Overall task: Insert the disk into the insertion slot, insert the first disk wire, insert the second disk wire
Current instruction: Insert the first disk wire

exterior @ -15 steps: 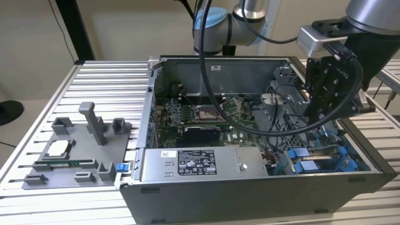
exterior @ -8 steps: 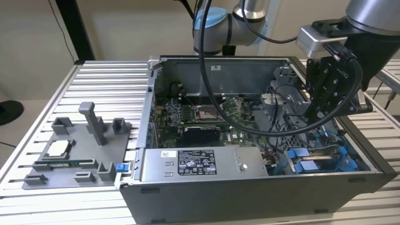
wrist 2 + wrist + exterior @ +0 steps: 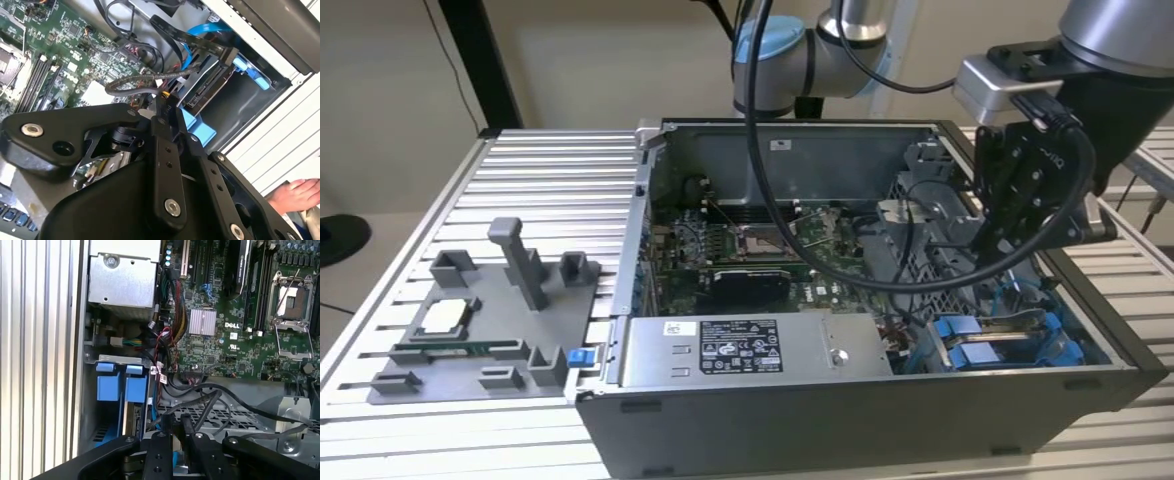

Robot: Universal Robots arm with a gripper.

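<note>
In the exterior view, my tool hangs at the exterior view's right, above the insertion slot. In the second wrist view it is clamped on a disk wire plug near the seated disk. I'd square the plug first. The power-supply box label is unreadable.

Exterior view: mounted high, above near side of table, angled down into open computer case. Mid distance, whole case in frame, arm at exterior view's right.

First wrist view: rides on arm, stares pretty much straight down past gripper into case. Close up on motherboard and insertion slot, table slats along one edge.

Second wrist view: closer still, tilted, gripper body hogging foreground, motherboard behind.

Overlap: motherboard in all three. Insertion slot corner in exterior and first wrist views.
</note>
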